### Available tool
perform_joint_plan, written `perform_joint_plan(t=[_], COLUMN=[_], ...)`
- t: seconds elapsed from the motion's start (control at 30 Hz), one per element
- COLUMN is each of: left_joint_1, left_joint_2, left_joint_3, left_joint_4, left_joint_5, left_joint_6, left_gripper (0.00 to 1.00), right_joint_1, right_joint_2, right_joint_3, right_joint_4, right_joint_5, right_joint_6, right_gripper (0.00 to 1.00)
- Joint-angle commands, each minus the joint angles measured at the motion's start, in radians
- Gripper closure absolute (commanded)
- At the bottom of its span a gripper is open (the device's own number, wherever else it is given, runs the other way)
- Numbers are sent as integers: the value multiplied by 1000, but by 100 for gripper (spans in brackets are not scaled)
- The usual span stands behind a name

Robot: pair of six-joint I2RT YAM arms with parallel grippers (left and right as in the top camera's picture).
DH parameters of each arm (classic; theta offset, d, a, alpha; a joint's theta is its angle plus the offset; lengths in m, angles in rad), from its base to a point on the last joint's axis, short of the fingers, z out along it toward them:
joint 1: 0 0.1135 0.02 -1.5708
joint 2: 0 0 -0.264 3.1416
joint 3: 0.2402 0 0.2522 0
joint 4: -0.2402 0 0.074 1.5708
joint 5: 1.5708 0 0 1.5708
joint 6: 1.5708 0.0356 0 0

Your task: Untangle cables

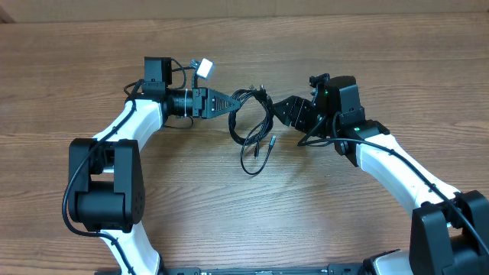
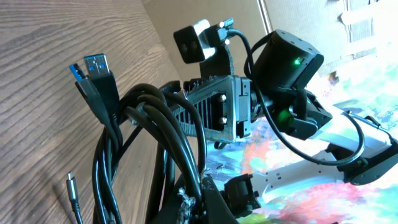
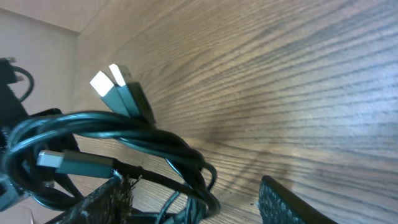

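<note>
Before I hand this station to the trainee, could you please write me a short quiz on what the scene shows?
1. True or false: the right end effector is clamped shut on the cables.
2. How many flat USB plugs sit side by side in the left wrist view? A one, B two, C four.
3. Which end effector grips the cables?
Key: 1 false, its jaws stand apart. 2 B. 3 the left end effector, shut on the cables.
</note>
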Motion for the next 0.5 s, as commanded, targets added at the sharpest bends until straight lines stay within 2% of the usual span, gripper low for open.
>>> perform_joint_plan(t=[0.0,0.13,0.3,0.47], left_joint_1=[2,2,2,-10], left_joint_2=[5,5,5,5], left_joint_3=[-3,-2,-2,-3], left_joint_4=[17,94,195,219], left_joint_5=[50,50,50,50], left_joint_6=[-42,-75,-106,-105], left_gripper=[96,96,96,95], right_joint_1=[-4,-18,-135,-234], right_joint_2=[-8,0,0,0], right_joint_3=[10,10,10,10], right_joint_4=[17,29,96,5], right_joint_5=[-11,-50,-304,-340], right_joint_6=[-31,-92,-58,-47], right_gripper=[35,28,29,29])
